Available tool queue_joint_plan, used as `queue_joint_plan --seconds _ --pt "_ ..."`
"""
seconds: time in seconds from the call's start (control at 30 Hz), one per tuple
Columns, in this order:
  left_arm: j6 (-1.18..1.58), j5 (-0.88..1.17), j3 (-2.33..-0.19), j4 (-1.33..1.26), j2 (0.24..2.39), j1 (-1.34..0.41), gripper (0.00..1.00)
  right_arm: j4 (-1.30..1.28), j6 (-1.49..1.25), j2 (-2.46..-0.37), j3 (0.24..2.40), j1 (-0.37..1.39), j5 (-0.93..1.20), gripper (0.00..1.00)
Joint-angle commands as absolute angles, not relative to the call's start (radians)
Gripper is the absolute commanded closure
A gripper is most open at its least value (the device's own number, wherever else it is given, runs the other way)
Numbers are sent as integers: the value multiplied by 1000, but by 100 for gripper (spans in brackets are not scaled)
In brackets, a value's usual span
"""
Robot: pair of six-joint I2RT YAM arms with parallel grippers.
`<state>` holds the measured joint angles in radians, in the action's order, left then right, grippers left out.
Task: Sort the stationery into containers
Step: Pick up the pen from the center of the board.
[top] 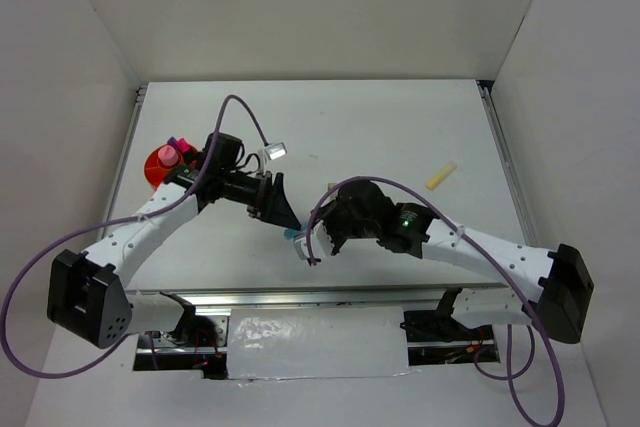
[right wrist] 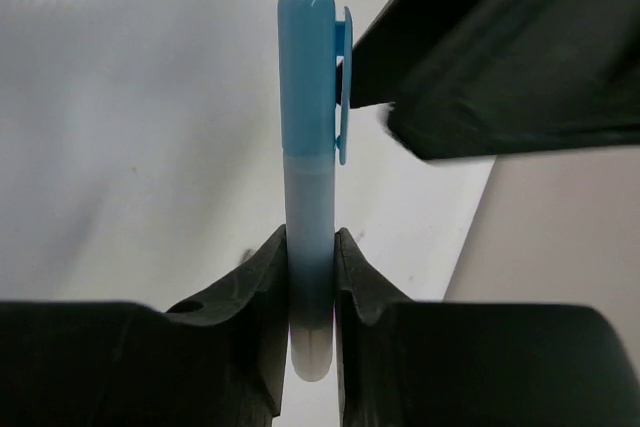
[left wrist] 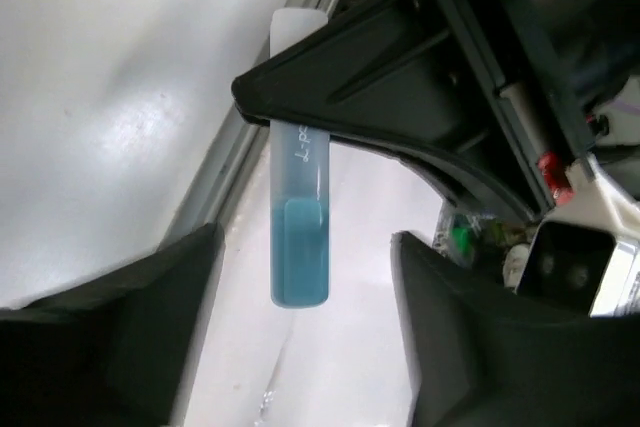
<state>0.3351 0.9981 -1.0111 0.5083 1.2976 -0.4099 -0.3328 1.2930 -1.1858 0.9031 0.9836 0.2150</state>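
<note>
My right gripper [right wrist: 311,277] is shut on the pale barrel of a light blue highlighter [right wrist: 308,97] and holds it above the table near the front middle [top: 293,237]. My left gripper [left wrist: 300,347] is open. Its fingers [left wrist: 130,327] stand on either side of the highlighter's blue cap end [left wrist: 300,247] without touching it. In the top view the left gripper [top: 283,212] meets the right gripper [top: 308,245] there. The orange cup [top: 152,169] stands at the far left with pink and purple stationery [top: 171,154] in it. A yellow highlighter [top: 441,176] lies at the right.
A metal rail [left wrist: 235,147] runs along the table's front edge under the grippers. White walls enclose the table on three sides. The right arm's purple cable [top: 240,107] arcs over the table's middle.
</note>
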Motion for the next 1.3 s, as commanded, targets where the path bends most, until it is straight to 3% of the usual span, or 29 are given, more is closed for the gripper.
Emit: queue_joint_plan --seconds 0.0,0.17,0.23,0.37,0.43,0.47,0.57,0.7,0.93,1.27 --pt "330 1037 -1054 509 1243 -350 1 -213 1298 -1154 890 991 204 95" --pt "477 1042 -1049 303 1120 -99 1 -204 1198 -1101 877 960 218 98" --pt "582 1060 -1017 135 1056 35 1 -193 1045 -1088 893 928 241 100" --pt "825 1077 -885 -166 948 136 1 -202 596 -1109 995 833 378 100" --pt "914 1088 -845 -351 936 123 10 -216 355 -1147 1083 805 457 100" --pt "946 1094 -827 -465 939 101 25 -200 224 -1155 1110 784 532 100" --pt "1051 1097 -807 -605 960 65 36 -128 69 -1154 1138 769 616 100" --pt "1144 1100 -798 -855 988 -30 36 -94 -116 -1187 1186 756 721 100" --pt "1175 1051 -808 -983 986 -144 28 -11 -290 -1241 1223 730 804 100" --pt "1095 986 -845 -865 997 -244 31 75 -376 -1276 1238 730 854 100"
